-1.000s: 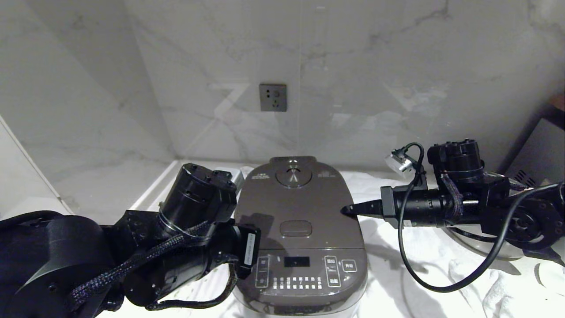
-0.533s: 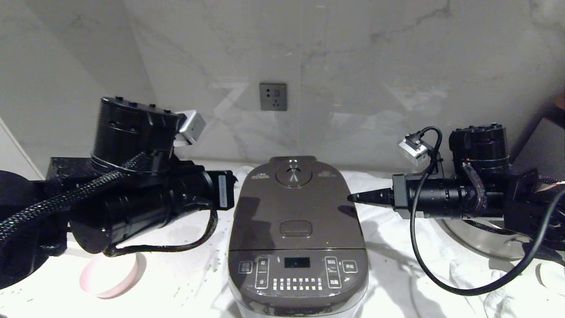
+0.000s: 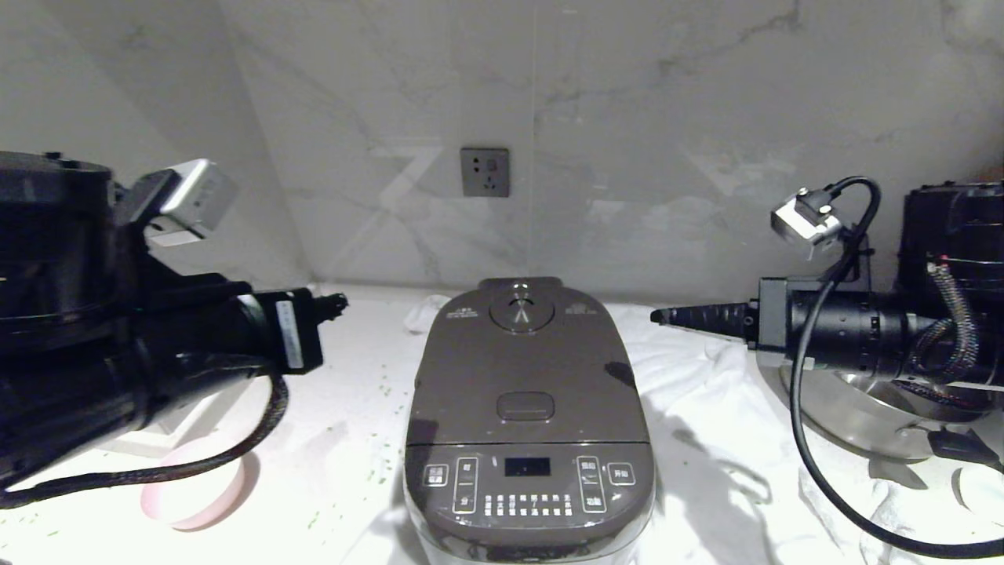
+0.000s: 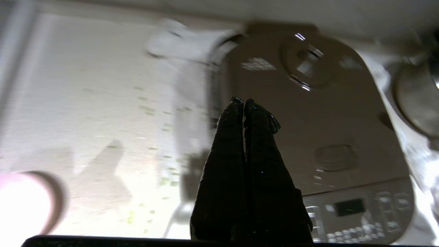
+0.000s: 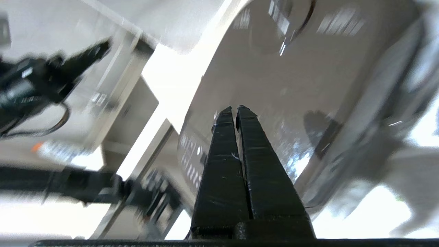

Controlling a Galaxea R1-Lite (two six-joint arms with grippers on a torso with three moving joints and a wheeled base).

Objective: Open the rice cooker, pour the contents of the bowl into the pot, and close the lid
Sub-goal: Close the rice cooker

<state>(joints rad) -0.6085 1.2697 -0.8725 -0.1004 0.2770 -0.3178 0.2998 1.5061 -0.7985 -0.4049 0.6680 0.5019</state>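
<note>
The dark brown-grey rice cooker (image 3: pixel 529 424) stands at the centre front, its lid (image 3: pixel 527 369) down and shut, so the pot is hidden. The pale pink bowl (image 3: pixel 196 490) sits on the counter at front left, partly behind my left arm. Tiny green bits (image 3: pixel 375 471) lie scattered on the counter by the cooker. My left gripper (image 3: pixel 339 301) is shut and empty, raised left of the cooker (image 4: pixel 308 120); its fingers (image 4: pixel 236 144) press together. My right gripper (image 3: pixel 657 315) is shut and empty, raised right of the lid (image 5: pixel 274 85).
A steel pan (image 3: pixel 855 412) sits at the right under my right arm on a rumpled white cloth (image 3: pixel 706 439). A wall socket (image 3: pixel 485 173) is on the marble back wall. A dark appliance corner shows at far right.
Both arms have lifted and drawn back outward from the cooker, the left far to the left, uncovering the pink bowl. The right gripper's tip has left the lid's edge.
</note>
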